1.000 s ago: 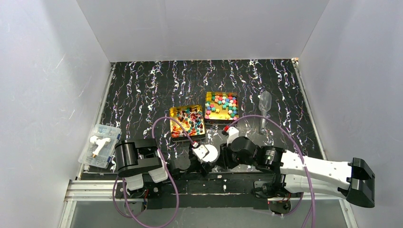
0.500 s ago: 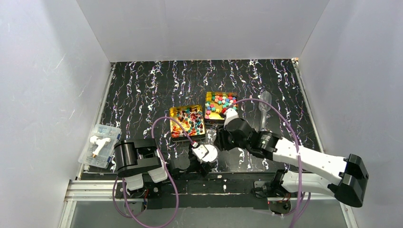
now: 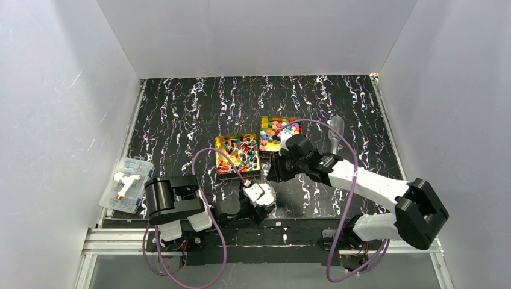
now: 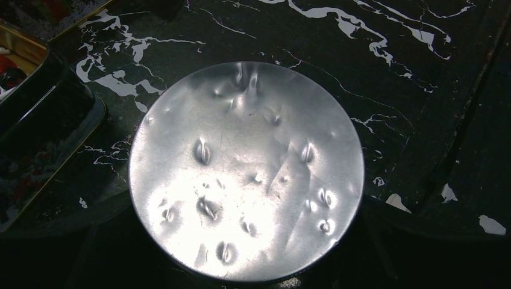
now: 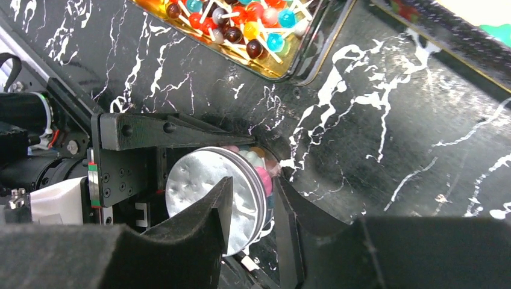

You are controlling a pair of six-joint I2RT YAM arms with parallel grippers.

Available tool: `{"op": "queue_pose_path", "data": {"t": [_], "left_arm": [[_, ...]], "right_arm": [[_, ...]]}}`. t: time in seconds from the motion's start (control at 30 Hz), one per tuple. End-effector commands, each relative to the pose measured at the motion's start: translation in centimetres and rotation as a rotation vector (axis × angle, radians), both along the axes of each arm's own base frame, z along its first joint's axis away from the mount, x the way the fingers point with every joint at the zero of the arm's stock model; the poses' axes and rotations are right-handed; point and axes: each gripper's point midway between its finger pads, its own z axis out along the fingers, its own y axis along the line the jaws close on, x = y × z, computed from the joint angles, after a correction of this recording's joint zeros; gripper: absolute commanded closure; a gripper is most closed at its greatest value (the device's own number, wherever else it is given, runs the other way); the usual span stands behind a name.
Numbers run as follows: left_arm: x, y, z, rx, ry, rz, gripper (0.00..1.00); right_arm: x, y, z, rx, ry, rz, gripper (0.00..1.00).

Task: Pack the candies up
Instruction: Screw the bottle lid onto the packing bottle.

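1. The black marbled table [image 3: 181,114] carries everything.
2. The right gripper [image 5: 253,180] hangs low just this side of the tins, jaws slightly spread, nothing between them.
3. The left gripper [image 3: 258,198] has its jaws clamped wide round a jar.
4. The left tin [image 3: 217,156] and right tin [image 3: 269,143], both gold, sit mid-table full of candies [image 3: 241,153].
5. The round jar [image 5: 211,192], its silver lid dented, shows more candies under the rim.

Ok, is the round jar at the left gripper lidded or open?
Lidded: the dimpled silver lid covers the jar in both wrist views; candies show through its wall.
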Motion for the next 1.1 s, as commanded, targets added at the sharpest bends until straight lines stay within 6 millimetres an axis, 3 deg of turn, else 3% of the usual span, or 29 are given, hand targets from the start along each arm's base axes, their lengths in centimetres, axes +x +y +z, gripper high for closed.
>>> {"op": "queue_pose_path", "data": {"t": [0.0,0.63,1.07], "left_arm": [[-0.7,1.4,-2.3,0.089,0.041,-0.015,0.42],[-0.8,1.0,-2.4,0.093,0.045,-0.026,0.42],[-0.2,1.3,-2.3,0.096,0.048,0.018,0.43]], "right_arm": [[0.2,2.3,1.0,0.092,-0.008,0.093,0.62],[-0.9,2.1,-2.4,0.048,0.066,0.148,0.65],[-4.0,0.9,-3.8,0.059,0.141,0.194,0.75]]}}
